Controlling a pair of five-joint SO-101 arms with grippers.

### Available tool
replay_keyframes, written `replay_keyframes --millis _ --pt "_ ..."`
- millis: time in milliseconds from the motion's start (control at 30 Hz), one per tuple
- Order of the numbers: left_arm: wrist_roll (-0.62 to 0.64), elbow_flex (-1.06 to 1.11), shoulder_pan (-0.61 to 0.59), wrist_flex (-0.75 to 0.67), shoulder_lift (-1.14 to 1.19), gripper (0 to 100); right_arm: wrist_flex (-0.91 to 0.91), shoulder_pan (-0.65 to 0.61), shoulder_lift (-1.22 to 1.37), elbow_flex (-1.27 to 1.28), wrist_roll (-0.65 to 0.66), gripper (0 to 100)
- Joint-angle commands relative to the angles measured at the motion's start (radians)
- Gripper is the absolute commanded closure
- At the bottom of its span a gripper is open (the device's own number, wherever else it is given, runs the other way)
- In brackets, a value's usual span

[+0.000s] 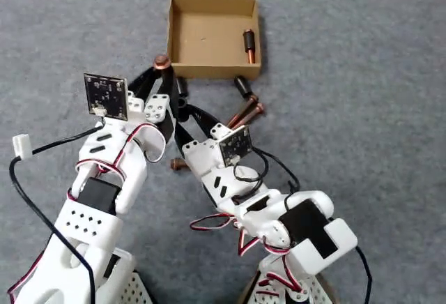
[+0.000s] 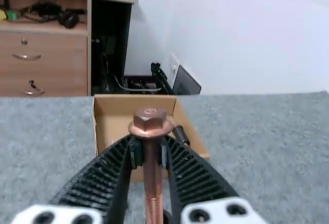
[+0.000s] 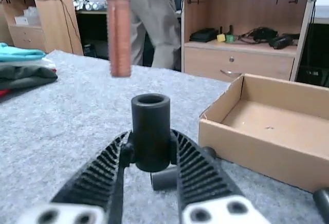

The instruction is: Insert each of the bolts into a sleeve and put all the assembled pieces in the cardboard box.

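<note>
L gripper (image 2: 149, 151) pinches a copper bolt (image 2: 149, 126) just under its hex head, shank hanging down. R gripper (image 3: 150, 149) clamps a black sleeve (image 3: 150, 126) upright, bore up. The bolt tip hangs above it, off to one side, not in yet. Both sit just in front of the cardboard box (image 1: 212, 71), which holds one assembled piece (image 1: 249, 44). Loose bolts (image 1: 245, 114) and two spare sleeves (image 1: 242, 84) lie nearby on the grey table (image 1: 362, 109).

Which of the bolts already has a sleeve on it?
The bolt lying inside the cardboard box; the one in the left gripper and those on the table are bare.
</note>
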Motion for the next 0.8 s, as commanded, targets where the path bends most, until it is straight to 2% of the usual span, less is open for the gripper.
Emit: replay_keyframes --millis 0,267,600,767 --pt "-0.003 -0.011 0.002 -0.038 -0.007 98 -0.031 -0.008 -0.002 -0.041 0.011 99.8" --pt "-0.008 0.021 0.008 -0.207 0.001 98 -0.031 0.024 -0.002 -0.041 0.011 99.8" --pt "-0.008 0.02 0.063 -0.218 -0.008 98 -0.031 0.022 0.005 -0.041 0.011 99.8" --pt "-0.009 0.017 0.054 -0.215 -0.008 98 -0.031 0.022 0.005 -0.041 0.011 99.8"
